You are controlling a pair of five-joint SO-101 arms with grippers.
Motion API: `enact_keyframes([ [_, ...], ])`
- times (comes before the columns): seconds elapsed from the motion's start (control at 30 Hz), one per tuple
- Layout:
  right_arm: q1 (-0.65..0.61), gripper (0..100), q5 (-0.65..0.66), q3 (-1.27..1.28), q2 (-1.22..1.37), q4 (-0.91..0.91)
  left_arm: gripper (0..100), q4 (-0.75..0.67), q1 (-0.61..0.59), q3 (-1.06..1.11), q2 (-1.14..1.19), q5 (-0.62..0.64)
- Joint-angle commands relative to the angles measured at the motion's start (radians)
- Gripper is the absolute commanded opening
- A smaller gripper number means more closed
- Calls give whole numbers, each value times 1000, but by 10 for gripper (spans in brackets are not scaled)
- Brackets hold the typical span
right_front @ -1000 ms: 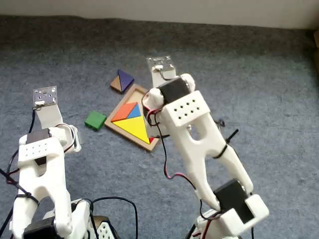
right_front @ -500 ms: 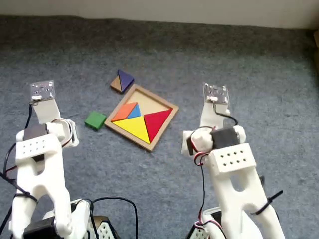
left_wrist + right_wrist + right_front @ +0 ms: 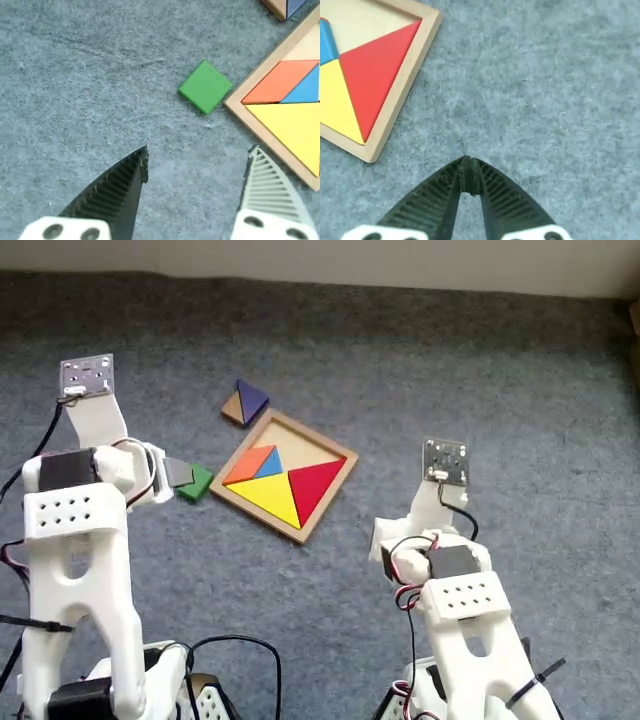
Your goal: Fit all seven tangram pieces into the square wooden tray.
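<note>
Left jaws: we see them spread wide apart and holding nothing, above the grey tabletop [image 3: 75, 75], with the green square [image 3: 205, 86] just ahead of the tips. In the high view one jaw covers part of that piece, and we cannot tell whether it touches.
Right jaws: we see them pressed together with nothing between them. The tips are over bare tabletop, near the tray corner that holds the red triangle [image 3: 375, 75] but apart from it.
Square wooden tray [image 3: 305, 452]: it lies flat on the tabletop between the two arms, turned corner-on like a diamond.
Pieces in the tray: we count four. The large yellow triangle [image 3: 268, 497] and the red triangle share an edge. The orange parallelogram [image 3: 250, 463] and the small blue triangle [image 3: 270, 464] sit side by side against the yellow one. The far part of the tray floor is bare wood.
Green square: it is outside the tray on the left arm's side, just beside the rim but not touching it.
Purple triangle [image 3: 252, 398] and brown triangle [image 3: 234, 408]: they are outside the tray, touching each other, just beyond its far corner.
</note>
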Motion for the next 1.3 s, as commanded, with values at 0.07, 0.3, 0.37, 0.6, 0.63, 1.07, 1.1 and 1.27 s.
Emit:
enact_keyframes([
  [0.07, 15, 9, 9, -2, -27, -28, 310, -68, 45, -93, 136, 155],
  [0.3, 10, 9, 9, -2, -27, -28, 306, -86, 44, -286, 522, 316],
  [0.37, 10, 9, 9, -2, -27, -28, 306, -86, 45, -334, 604, 365],
  [0.6, 10, 9, 9, -2, -27, -28, 306, -11, 70, -441, 748, 528],
  [0.63, 10, 9, 9, -4, -27, -28, 306, -8, 84, -446, 763, 545],
  [1.07, 10, 9, 9, -1, -27, -28, 306, -15, 151, -446, 875, 666],
  [1.1, 10, 9, 9, 5, -27, -28, 306, -15, 151, -446, 877, 666],
  [1.27, 10, 9, 11, 15, -27, -28, 306, -43, 104, -443, 885, 667],
])
